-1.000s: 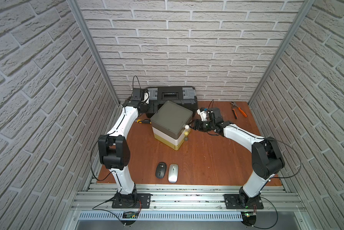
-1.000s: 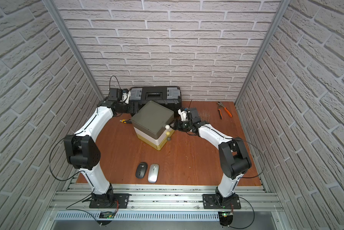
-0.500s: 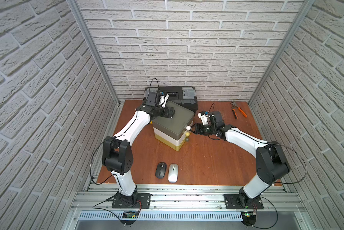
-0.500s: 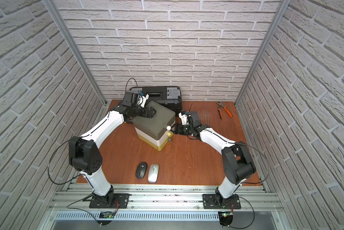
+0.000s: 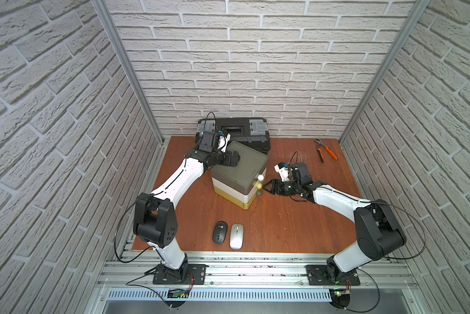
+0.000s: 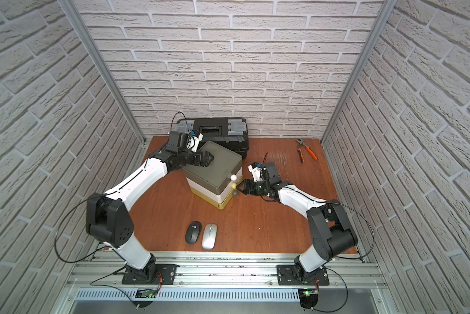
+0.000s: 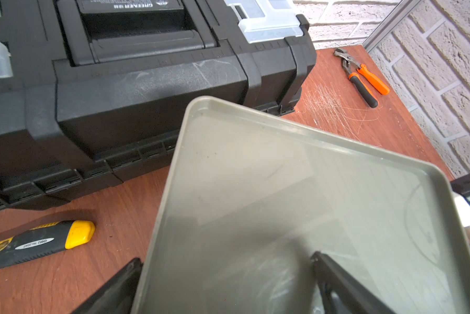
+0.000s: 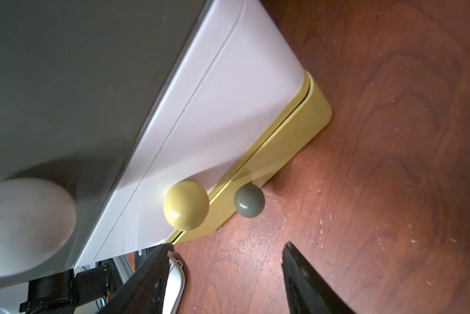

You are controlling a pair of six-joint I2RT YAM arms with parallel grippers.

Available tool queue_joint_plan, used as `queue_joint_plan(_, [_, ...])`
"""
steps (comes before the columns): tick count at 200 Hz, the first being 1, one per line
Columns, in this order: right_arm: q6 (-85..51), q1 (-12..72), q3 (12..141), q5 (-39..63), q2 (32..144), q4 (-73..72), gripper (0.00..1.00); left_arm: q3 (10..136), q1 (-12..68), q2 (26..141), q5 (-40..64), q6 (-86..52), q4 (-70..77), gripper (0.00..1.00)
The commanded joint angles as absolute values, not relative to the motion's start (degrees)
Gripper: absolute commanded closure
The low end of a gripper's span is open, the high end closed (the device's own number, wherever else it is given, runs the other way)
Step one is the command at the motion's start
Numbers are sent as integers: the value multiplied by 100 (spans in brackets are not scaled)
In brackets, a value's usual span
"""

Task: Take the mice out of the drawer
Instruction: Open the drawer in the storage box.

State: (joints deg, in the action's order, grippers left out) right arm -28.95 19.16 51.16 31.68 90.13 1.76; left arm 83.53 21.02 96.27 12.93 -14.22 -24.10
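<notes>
Mice lie in the open near the front edge of the bench (image 5: 282,223): a black mouse (image 5: 219,232) and a silver mouse (image 5: 236,236) side by side, just beside each other, long axes pointing toward the back wall, seen in both top views. Behind them stands the drawer unit (image 5: 228,190), a stack of three with a grey top, a white middle and a yellow base; all three fronts look pushed in, so I cannot see what is inside. My left end effector (image 5: 235,160) hangs over the grey top with its fingers spread wide, one to each side of the lid's left edge in the left wrist view, pinching nothing. My right end effector (image 5: 266,187) sits low at the unit's front, fingers parted and empty, its tips just short of the yellow knob (image 8: 186,205) and the grey knob (image 8: 249,200); the white knob (image 8: 24,225) is above them, blurred. At the back wall rests a black toolbox (image 5: 244,130), with orange-handled pliers (image 5: 326,150) well apart to its right. A yellow-black utility knife (image 7: 35,244) lies on the bench beside the unit, in front of the toolbox.
</notes>
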Motion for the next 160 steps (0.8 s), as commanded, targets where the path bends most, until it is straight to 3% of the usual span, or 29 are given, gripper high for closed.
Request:
queue_joint_plan(1, [-3009,1898,5046,3550,9035,-598,35,8225,2267,9703,1418,-1468,-2836,2])
queue_joint_plan(42, [-3327,1898,4879,3850,9214,-1269,40,8241,2269,9756,1363,-1424,-2874,2])
queue_joint_plan(160, [-3895,1890,4713,4252,9792,-2320,77,8279,2264,9821,1273,-1313,-2962,2])
